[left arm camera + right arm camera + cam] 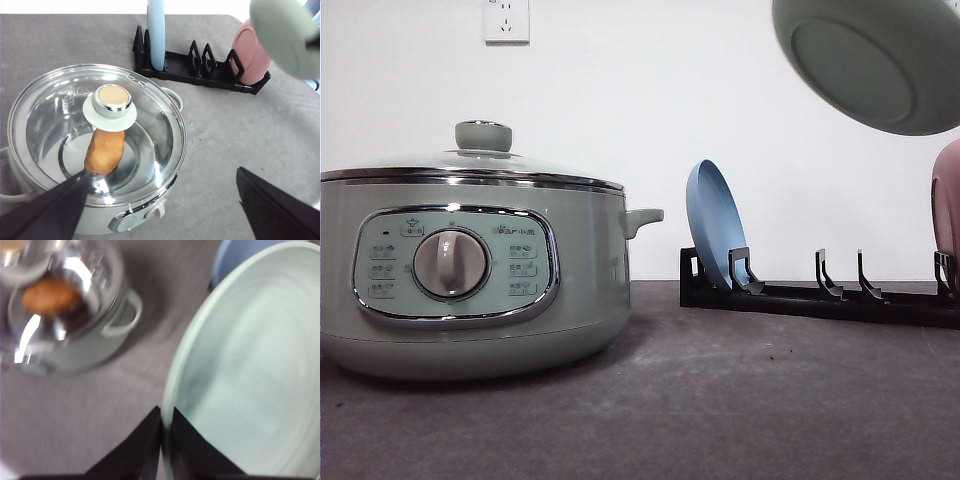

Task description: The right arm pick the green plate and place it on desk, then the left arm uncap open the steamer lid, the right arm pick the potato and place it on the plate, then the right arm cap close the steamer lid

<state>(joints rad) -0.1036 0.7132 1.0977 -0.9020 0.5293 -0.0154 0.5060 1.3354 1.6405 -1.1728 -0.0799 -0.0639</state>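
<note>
Three plates: green plate (880,60), blue (715,235), pink (250,57).

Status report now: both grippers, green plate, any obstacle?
Right gripper shut on green plate, held in air above rack. Left gripper open over steamer lid. Desk below plate unobstructed.

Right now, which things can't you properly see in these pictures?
- Potato: front view, hidden by the pot's wall; right wrist view, blurred.
- Green plate: cut off by the front view's top edge.
- Pink plate: cut off by the front view's right edge.
- Pot's button labels: too small.
</note>
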